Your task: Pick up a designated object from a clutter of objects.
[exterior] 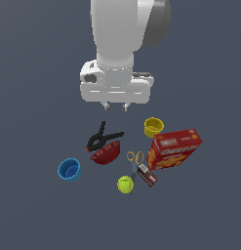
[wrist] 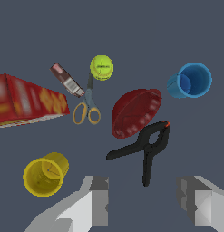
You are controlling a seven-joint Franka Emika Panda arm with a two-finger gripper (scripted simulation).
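Note:
The yellow cup lies on the floor to the exterior view's right of my gripper, beside the red cracker box. It also shows in the wrist view, mouth toward the camera. My gripper is open and empty, hovering above the floor, with the black clamp just below it. The clutter holds a dark red bowl, blue cup, scissors and tennis ball.
A small dark red bar-shaped item lies by the scissors, seen too in the wrist view. The clamp lies against the bowl. The floor is plain dark grey all round.

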